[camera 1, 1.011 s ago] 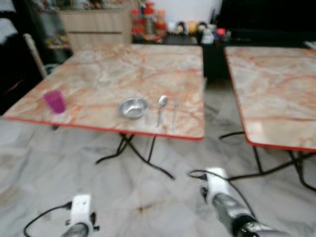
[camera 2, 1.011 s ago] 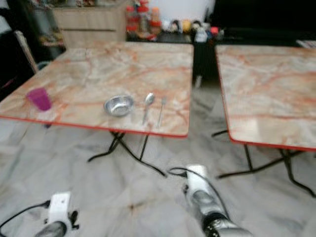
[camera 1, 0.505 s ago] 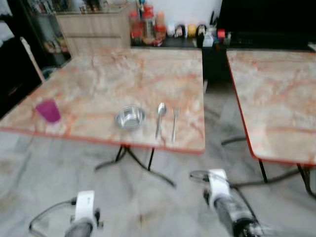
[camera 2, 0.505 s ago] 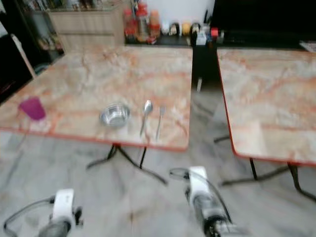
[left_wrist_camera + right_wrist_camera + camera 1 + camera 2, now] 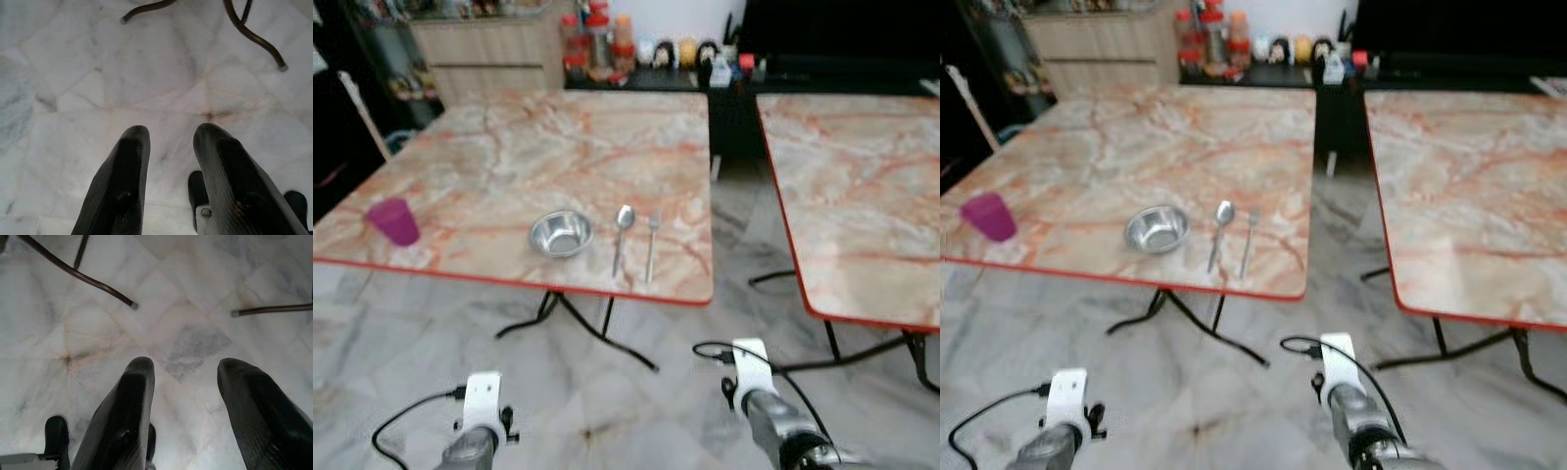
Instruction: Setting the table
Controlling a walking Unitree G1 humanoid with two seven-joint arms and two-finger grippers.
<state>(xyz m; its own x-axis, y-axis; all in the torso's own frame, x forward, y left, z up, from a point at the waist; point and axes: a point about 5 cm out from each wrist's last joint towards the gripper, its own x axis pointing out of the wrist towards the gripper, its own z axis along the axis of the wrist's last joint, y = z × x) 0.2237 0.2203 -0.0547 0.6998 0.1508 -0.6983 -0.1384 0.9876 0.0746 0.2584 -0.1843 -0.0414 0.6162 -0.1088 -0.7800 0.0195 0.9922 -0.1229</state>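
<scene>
1. A marble-patterned table (image 5: 509, 157) with a thin red edge stands ahead; a second table (image 5: 862, 186) of the same make stands to its right, with a strip of floor (image 5: 734, 225) between them.
2. Near the first table's near edge lie a round steel bowl (image 5: 561, 233), a spoon (image 5: 622, 235) just right of it, and a fork (image 5: 650, 245) just right of the spoon, both pointing away from the edge, none touching.
3. A purple cup (image 5: 393, 220) stands upright near the near-left corner, well apart from the bowl.
4. Grey-veined marble floor lies open between the robot and the table; curved black table legs (image 5: 597, 328) splay across it under the near edge.
5. The left gripper (image 5: 168, 147) hangs low over the floor, its fingers slightly parted and holding nothing.
6. The right gripper (image 5: 186, 382) also hangs over the floor, fingers wider apart and empty.
7. Bottles and jars (image 5: 597, 39) crowd a dark counter beyond the tables.
</scene>
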